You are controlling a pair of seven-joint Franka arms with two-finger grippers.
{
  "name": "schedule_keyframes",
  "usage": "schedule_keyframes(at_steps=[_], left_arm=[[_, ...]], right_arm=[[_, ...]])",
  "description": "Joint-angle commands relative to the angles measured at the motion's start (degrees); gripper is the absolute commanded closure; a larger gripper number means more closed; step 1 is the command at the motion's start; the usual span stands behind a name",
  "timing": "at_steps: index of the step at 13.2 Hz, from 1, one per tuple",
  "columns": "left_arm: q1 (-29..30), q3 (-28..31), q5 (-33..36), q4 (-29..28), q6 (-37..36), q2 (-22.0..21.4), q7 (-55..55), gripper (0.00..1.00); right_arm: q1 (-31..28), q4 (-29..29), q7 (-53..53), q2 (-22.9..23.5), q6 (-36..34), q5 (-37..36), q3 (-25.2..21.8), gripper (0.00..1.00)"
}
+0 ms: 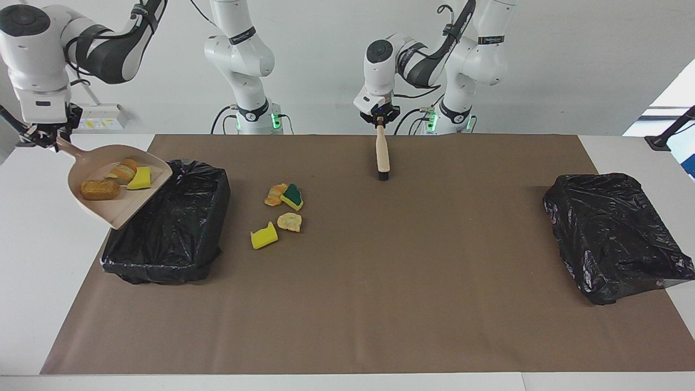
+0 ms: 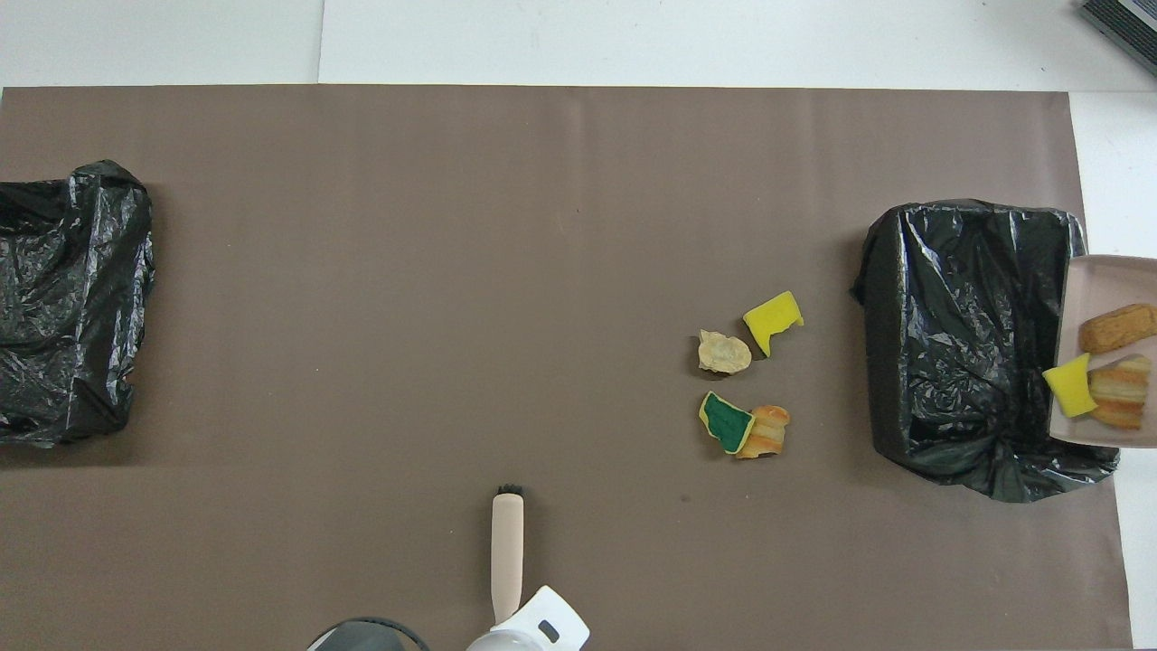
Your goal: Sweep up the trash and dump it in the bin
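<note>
My right gripper [image 1: 46, 138] is shut on the handle of the beige dustpan [image 1: 111, 209] and holds it in the air over the outer edge of the black-lined bin [image 1: 168, 228]. The pan carries three trash pieces: two bread lumps [image 1: 100, 189] and a yellow sponge chunk [image 1: 140, 179]. Several more pieces lie on the brown mat beside the bin: a green-layered sponge [image 1: 292, 196], a bread lump [image 1: 276, 194], a tan lump [image 1: 289, 221] and a yellow chunk [image 1: 264, 237]. My left gripper [image 1: 380, 117] is shut on the brush [image 1: 383, 155], bristles down, near the robots.
A second black-lined bin [image 1: 613, 233] stands at the left arm's end of the table. In the overhead view the dustpan [image 2: 1098, 289] is partly cut off at the edge, beside the bin [image 2: 967, 334], with the loose trash [image 2: 723, 351] and the brush [image 2: 506, 551] on the brown mat [image 2: 407, 271].
</note>
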Motion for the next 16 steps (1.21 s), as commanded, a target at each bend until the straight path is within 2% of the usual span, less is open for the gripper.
schedule_keyframes(at_steps=[1,3,4,6,9,12,14,16], left_arm=[[-0.2,0.6,-1.4,-1.4,1.2,-0.7,1.6,0.66],[0.0,0.8,-1.3,-0.9,0.9,-0.1,3.0,0.60],[1.0,0.9,-1.3,0.6,0.4,1.2,3.2,0.48],[4.7,0.9,-0.2,6.1,-2.0,4.0,6.7,0.00],[11.2,1.0,7.5,10.9,-4.3,3.7,12.0,0.00],[21.5,1.1,9.8,19.5,-9.7,3.1,22.0,0.00],[27.7,1.1,11.5,27.9,-16.1,3.9,31.4,0.00],[32.5,1.1,14.7,32.5,-17.5,4.2,36.9,0.00]], right_arm=[[0.2,0.9,-0.4,0.0,-0.3,-3.2,0.8,1.00],[0.3,0.9,-0.4,0.0,-0.5,-4.8,1.1,1.00],[0.3,0.9,-0.5,0.0,-0.6,-5.2,1.1,1.00],[0.2,1.1,-0.9,-0.4,-1.6,-5.6,1.1,1.00],[1.0,3.8,-3.0,-1.2,-5.8,-7.7,1.6,1.00],[2.3,5.1,-3.1,-1.9,-7.3,-9.9,1.9,1.00],[2.3,7.8,-1.7,-2.6,-11.1,-8.3,4.2,1.00],[2.3,9.6,5.7,-2.6,-17.0,-4.5,8.4,1.00]])
